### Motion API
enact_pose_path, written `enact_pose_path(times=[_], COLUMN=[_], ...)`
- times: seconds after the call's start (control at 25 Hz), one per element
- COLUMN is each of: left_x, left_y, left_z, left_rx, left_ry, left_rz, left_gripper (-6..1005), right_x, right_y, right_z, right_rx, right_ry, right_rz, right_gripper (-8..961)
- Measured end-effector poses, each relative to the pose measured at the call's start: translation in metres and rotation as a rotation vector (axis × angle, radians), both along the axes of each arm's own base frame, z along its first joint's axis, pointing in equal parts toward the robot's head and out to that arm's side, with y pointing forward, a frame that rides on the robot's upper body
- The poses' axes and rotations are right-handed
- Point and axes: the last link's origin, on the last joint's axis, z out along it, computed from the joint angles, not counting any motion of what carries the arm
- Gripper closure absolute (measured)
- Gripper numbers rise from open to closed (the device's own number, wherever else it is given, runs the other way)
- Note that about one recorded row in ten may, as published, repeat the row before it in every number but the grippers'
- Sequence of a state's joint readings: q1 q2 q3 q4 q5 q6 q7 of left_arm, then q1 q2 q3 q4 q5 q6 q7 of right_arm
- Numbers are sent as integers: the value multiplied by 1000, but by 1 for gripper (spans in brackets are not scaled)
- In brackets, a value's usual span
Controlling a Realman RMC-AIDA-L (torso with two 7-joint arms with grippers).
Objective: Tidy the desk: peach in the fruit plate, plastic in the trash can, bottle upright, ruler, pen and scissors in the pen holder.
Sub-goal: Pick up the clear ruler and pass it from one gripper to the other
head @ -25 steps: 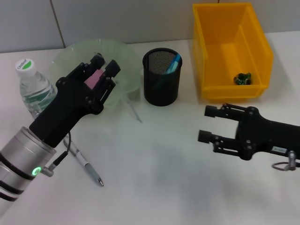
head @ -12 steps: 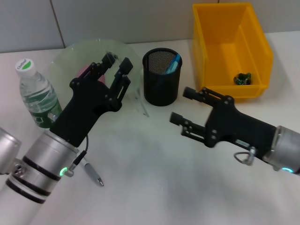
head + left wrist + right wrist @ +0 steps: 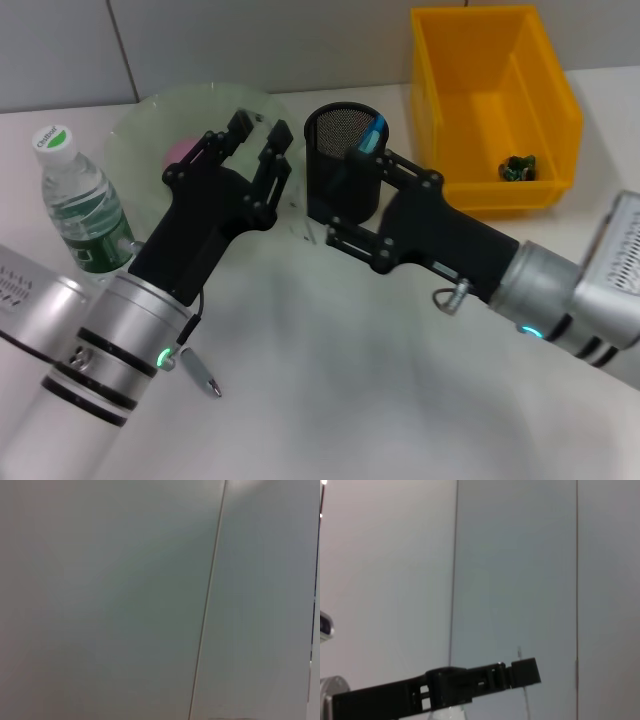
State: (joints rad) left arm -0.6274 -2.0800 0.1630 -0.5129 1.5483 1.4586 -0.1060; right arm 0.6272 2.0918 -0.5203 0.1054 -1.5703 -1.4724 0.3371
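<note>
Left claw: my black left gripper [image 3: 258, 138] hangs over the near right rim of the fruit plate, fingers partly closed and most likely holding something.
Right claw: my black right gripper [image 3: 338, 190] reaches in from the right, its fingers open in the air, higher than the pen holder.
Peach: one pink round peach [image 3: 180, 152] lies in the wide pale green glass fruit plate [image 3: 150, 112], just left of the left claw's fingertips.
Pen holder: one black wire-mesh cup [image 3: 340, 130] with light blue scissors handles [image 3: 371, 133] sticking out.
Trash can: one bright yellow rectangular bin [image 3: 455, 110], far right, holding a small dark green scrap [image 3: 518, 167].
Bottle: one clear plastic water bottle [image 3: 78, 205], green label, upright at far left.
Pen: one silver pen [image 3: 204, 378] lies on the white desk [image 3: 350, 400] near the left arm.
</note>
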Motion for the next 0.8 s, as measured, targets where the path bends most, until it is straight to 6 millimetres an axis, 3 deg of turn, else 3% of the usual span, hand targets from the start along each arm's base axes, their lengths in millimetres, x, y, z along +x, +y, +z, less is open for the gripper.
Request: enact_pose_path(times=[0.8], left_x=[11], left_y=[2], left_z=[-7], left_rx=[12], left_ry=[65], left_rz=[-33], left_gripper=[608], right_x=[-26], right_y=[22], right_z=[-22], right_rx=[5], right_ry=[-71], right_rz=[-11], right_gripper=[274])
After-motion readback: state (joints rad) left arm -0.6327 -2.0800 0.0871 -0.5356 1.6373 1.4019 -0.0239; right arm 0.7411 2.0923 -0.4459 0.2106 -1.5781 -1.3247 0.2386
